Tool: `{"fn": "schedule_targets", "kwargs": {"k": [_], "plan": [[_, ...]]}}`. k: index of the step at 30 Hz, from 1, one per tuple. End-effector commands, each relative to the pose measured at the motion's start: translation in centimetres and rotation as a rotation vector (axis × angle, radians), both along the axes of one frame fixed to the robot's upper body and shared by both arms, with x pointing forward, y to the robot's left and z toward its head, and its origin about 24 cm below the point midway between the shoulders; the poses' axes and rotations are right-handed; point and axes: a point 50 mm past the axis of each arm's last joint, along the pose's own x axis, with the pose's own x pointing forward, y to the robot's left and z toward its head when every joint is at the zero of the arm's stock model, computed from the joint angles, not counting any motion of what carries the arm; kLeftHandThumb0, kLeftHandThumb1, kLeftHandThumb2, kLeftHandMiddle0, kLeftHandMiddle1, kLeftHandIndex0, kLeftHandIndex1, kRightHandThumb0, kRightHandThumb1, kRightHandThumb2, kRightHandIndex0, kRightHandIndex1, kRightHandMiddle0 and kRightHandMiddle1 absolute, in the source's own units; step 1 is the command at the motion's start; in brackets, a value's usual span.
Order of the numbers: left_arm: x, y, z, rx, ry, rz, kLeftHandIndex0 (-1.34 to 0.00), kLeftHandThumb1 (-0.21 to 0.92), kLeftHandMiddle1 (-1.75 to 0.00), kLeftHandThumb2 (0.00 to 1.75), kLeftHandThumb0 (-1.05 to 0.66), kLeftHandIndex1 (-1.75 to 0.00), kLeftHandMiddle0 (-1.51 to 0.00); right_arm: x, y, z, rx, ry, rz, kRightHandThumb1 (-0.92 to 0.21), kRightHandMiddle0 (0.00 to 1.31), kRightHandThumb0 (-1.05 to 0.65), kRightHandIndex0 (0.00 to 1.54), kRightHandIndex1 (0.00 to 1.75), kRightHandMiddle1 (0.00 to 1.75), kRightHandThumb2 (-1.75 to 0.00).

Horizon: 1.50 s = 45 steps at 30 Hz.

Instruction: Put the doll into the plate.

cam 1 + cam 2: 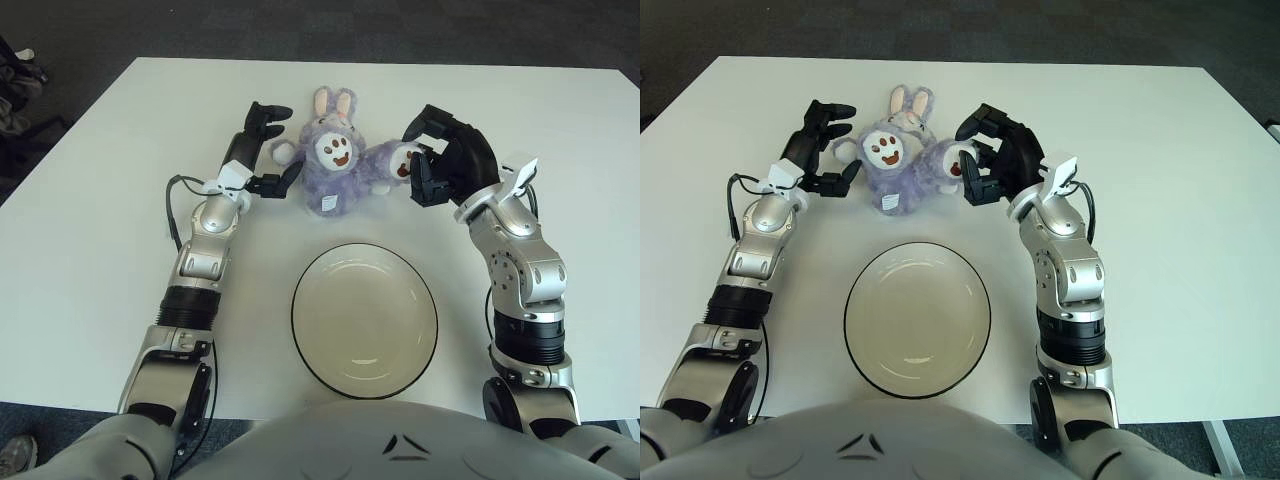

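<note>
Doll [340, 165] paw tips — in view by the left hand, partly hidden behind the right hand's fingers.

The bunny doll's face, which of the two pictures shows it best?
The left eye view, though only slightly: the purple bunny doll faces it almost squarely there, between the left hand and the right hand. The right eye view shows the same face, shifted left.

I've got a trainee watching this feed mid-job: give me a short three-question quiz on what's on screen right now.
1. True or false: the doll lies inside the plate.
2. Which side of the doll is the right hand at? A) the left side B) the right side C) straight above it
3. Fill in: the left hand has its fingers ____ around the doll's other side.

Key: 1 false; the doll lies on the table beyond the plate. 2 B. 3 spread.
</note>
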Motion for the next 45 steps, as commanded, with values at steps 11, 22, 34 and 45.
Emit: {"fn": "schedule_targets", "kwargs": {"k": [11,22,34,45], "plan": [[-1.0,1.7,2.7,0.52,-0.24,0.008,0.0,0.43,-1.71,0.77,-0.87,-0.91,-0.89,0.2,0.0,0.3,0.002,-0.019,0.005,-0.07,0.71,-0.01,0.87,1.65,1.43,-1.46],[-0.6,2.4,4.8,0.813,-0.331,-0.045,0.0,0.56,-0.83,0.69,-0.9,-0.62,-0.27,0.3,0.1,0.3,0.017,0.001,0.054,-0.08,0.7,-0.01,0.87,1.64,1.44,-1.45],[0.6,1.9,6.4,1.055,-0.383,-0.135,0.0,0.52,-0.4,0.75,-0.8,-0.52,-0.07,0.2,0.2,0.4,0.009,-0.003,0.061,-0.09,0.7,-0.01,0.86,1.64,1.44,-1.45],[1.7,1.0,6.2,1.137,-0.478,-0.198,0.0,0.45,-0.21,0.8,-0.75,-0.44,-0.01,0.1,0.2,0.4,0.005,-0.003,0.084,-0.09,0.71,-0.01,0.86,1.65,1.43,-1.45]]}}
